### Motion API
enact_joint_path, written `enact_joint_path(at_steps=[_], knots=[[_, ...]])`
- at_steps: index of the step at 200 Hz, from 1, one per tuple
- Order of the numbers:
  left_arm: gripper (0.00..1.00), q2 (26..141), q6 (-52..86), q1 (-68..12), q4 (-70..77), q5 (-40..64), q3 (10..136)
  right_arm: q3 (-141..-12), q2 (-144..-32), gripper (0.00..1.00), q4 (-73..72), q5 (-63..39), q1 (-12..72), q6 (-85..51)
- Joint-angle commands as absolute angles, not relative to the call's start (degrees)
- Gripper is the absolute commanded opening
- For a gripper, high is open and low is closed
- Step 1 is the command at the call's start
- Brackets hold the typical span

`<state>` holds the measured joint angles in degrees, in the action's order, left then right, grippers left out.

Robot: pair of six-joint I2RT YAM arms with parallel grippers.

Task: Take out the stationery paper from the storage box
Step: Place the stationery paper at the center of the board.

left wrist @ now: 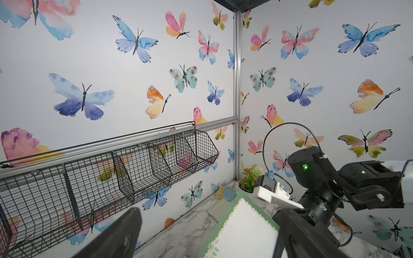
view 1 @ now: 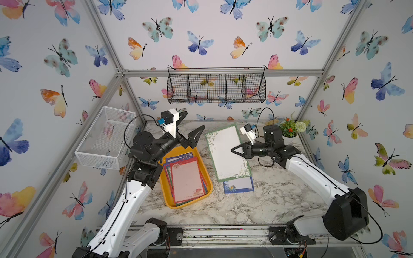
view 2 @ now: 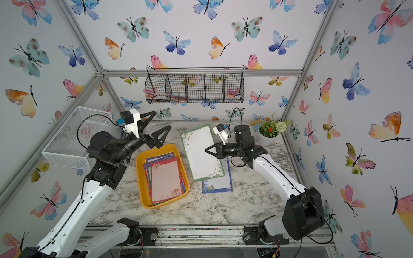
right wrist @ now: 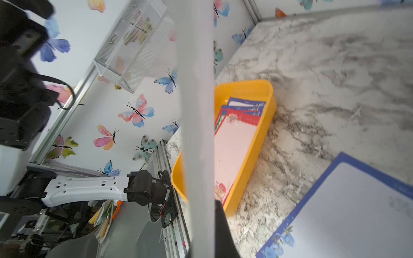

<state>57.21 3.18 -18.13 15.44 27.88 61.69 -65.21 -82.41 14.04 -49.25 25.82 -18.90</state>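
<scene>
The yellow storage box sits left of centre on the marble surface. It holds a fanned stack of stationery paper with a red-bordered pink sheet on top. A narrow strip of bare marble separates the box's right wall from the green-bordered sheet. The right pincer is clamped on that sheet's right edge, its forearm reaching in well above the marble. The sheet overlaps a blue-bordered sheet. The left pincer hangs raised over the box's far end, jaws spread wide with nothing between them. Broad bare marble lies toward the near edge.
</scene>
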Motion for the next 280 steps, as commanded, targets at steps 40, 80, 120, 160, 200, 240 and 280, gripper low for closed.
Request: enact_joint_path(at_steps=[40, 80, 120, 160, 200, 240, 280], knots=[[0.98, 58.00, 0.75, -18.54, 13.72, 24.78, 61.09, -63.80, -90.09, 0.02, 23.59, -50.93, 24.36, -14.64], [0.98, 58.41, 0.70, -18.62, 13.62, 24.83, 61.19, -60.93, -92.56, 0.02, 21.03, -48.54, 20.99, -16.00], [0.98, 58.80, 0.70, -18.62, 13.46, 25.43, 61.25, -58.36, -93.58, 0.02, 15.38, -47.76, 19.89, -20.44], [0.98, 59.13, 0.53, -18.63, 13.45, 25.42, 61.08, -57.30, -94.70, 0.02, 12.62, -47.36, 18.39, -23.25], [0.98, 59.15, 0.44, -18.54, 13.27, 25.66, 61.18, -55.17, -95.57, 0.02, 10.42, -47.10, 17.41, -25.11], [0.98, 59.00, 0.35, -18.55, 13.27, 25.56, 61.09, -54.14, -96.32, 0.02, 9.40, -46.27, 16.99, -25.84], [0.98, 58.62, 0.00, -18.55, 13.27, 25.14, 60.91, -53.46, -97.33, 0.02, 9.75, -45.26, 16.35, -25.64]])
